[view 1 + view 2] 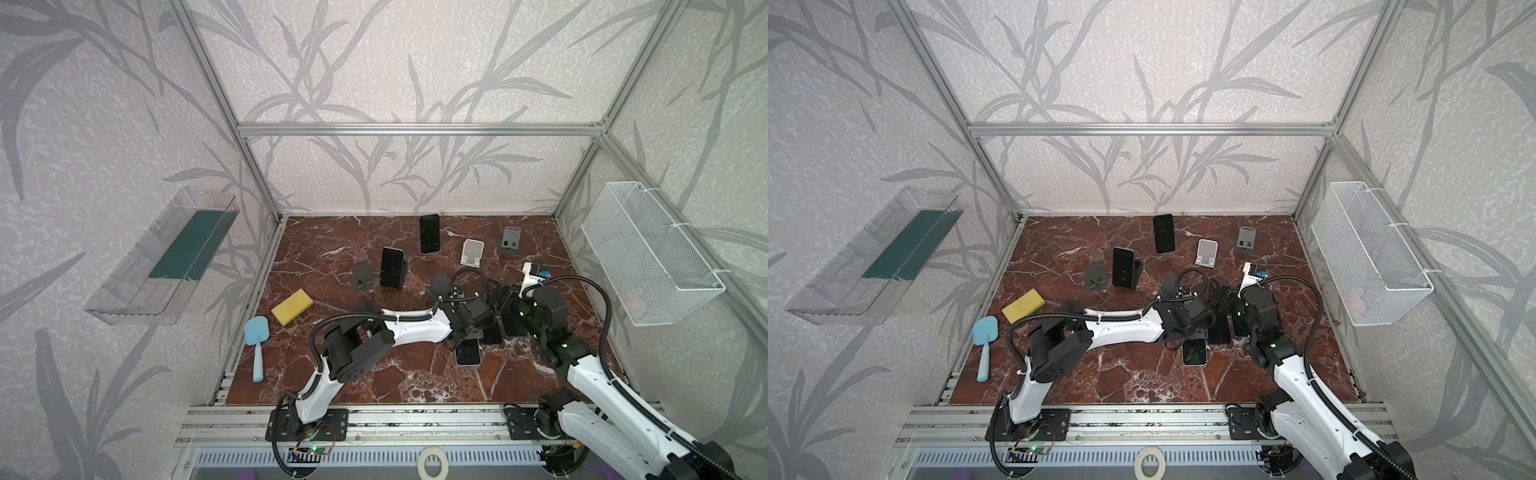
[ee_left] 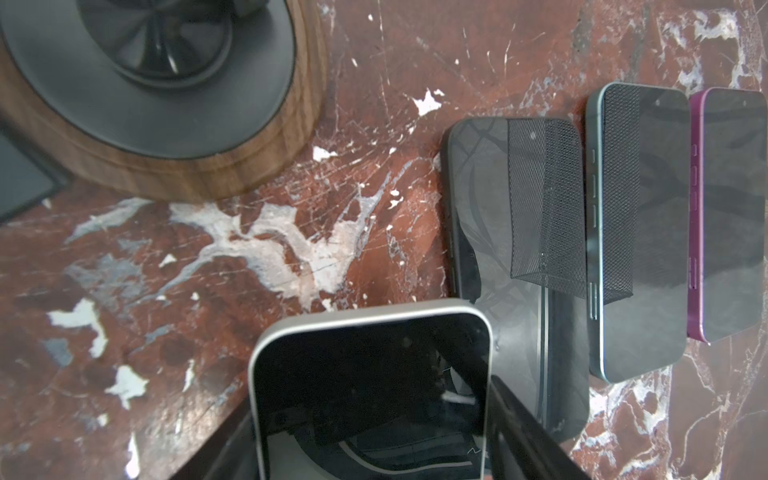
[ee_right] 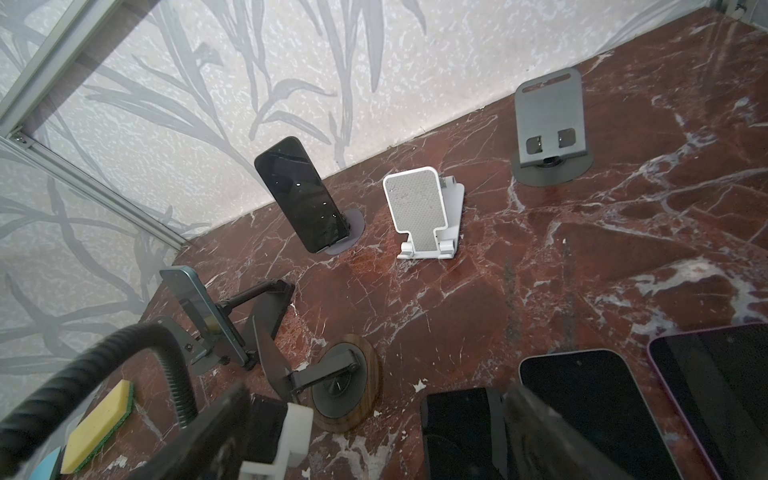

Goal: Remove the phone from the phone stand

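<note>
My left pincer [image 2: 370,399] is clamped across the silver-edged phone [image 2: 370,365], low over the marble table [image 1: 374,386] right of centre. It's off the wood-base stand [image 2: 174,137] and one corner overlaps the flat black phone [image 2: 519,249]. My right pincer [image 3: 378,399] hovers just right, spread wide and holding nothing.

- Far stand phone [image 1: 429,233] is propped upright.
- Mid stand phone [image 1: 391,267] is too.
- Clear bin [image 1: 124,286] on the left wall holds a green sheet [image 1: 191,245].
- Mesh basket [image 1: 648,253] is on the right wall, contents unclear.
</note>
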### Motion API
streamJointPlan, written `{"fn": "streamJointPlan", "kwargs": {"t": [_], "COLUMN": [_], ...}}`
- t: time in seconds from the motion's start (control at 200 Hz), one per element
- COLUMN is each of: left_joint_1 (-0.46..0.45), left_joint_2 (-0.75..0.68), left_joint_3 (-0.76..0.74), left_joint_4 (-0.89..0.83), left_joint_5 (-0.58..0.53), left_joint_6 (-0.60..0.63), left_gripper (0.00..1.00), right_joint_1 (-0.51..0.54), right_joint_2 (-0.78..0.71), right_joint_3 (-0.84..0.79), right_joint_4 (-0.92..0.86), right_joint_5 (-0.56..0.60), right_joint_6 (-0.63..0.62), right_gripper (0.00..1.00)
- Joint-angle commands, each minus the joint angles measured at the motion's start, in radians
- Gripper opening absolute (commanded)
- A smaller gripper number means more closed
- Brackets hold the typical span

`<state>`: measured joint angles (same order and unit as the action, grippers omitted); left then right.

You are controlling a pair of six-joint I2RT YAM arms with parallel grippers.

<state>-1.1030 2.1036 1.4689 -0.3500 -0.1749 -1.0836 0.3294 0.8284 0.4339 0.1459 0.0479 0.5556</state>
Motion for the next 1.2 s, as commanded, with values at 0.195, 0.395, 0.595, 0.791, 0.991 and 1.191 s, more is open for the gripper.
{"fn": "streamJointPlan", "kwargs": {"t": [0.195, 0.395, 0.595, 0.791, 0.991, 1.191], "left_joint_1": [0.007, 0.012, 0.017, 0.016, 0.016, 0.015], "left_joint_2": [0.021, 0.033, 0.022, 0.016, 0.027, 0.013], "left_joint_3": [-0.042, -0.044, -0.079, -0.084, -0.079, -0.105], "left_joint_4": [-0.031, -0.038, 0.001, -0.002, -0.033, -0.091], "left_joint_5": [-0.026, -0.009, -0.014, -0.02, -0.016, 0.0], "left_joint_6": [-0.017, -0.05, -0.077, -0.09, -0.082, -0.044], "left_gripper": [0.63, 0.65, 0.67, 0.68, 0.68, 0.69], "right_joint_1": [0.003, 0.003, 0.003, 0.004, 0.003, 0.004], "right_joint_2": [-0.014, -0.014, -0.007, -0.014, -0.019, -0.034], "right_joint_3": [-0.013, -0.014, -0.014, -0.014, -0.014, -0.014], "right_joint_4": [0.026, 0.029, 0.035, 0.034, 0.03, 0.026], "right_joint_5": [-0.016, -0.019, -0.028, -0.025, -0.023, -0.019], "right_joint_6": [0.006, 0.006, 0.004, 0.001, 0.001, 0.001], "right_gripper": [0.93, 0.93, 0.92, 0.92, 0.92, 0.92]}}
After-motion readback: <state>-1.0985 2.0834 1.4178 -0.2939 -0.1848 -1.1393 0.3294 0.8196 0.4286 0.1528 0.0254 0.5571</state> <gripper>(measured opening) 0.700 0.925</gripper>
